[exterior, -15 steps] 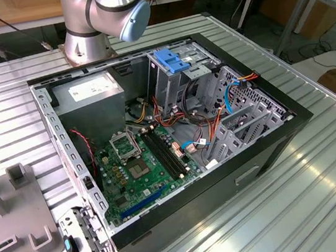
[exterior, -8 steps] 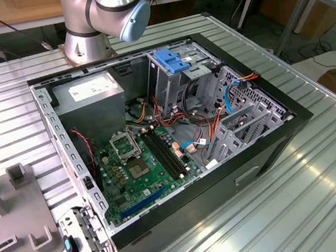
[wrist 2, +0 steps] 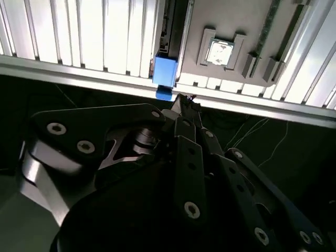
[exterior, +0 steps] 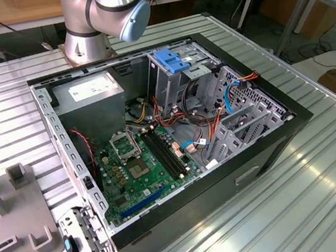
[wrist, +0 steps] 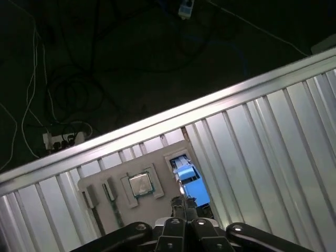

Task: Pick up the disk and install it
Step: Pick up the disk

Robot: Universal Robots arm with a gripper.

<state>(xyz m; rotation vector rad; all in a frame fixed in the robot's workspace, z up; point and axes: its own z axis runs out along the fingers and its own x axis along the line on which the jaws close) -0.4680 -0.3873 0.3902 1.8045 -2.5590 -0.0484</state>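
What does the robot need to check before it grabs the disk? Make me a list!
1. Disk ready: the disk stands on edge in a slot of the grey holder. Ok.
2. Aim: the gripper points close to the disk's blue edge in both wrist views. Ok.
3. Jaws open enough to grab: they look shut. Not ok.
4. Disk held: nothing sits between the jaws. Not ok.
5. Way in: the case lies with its side off. Ok.
6. Free spot for the disk: a blue bracket sits at the top of the case, and the space under it is hidden. Cannot tell.
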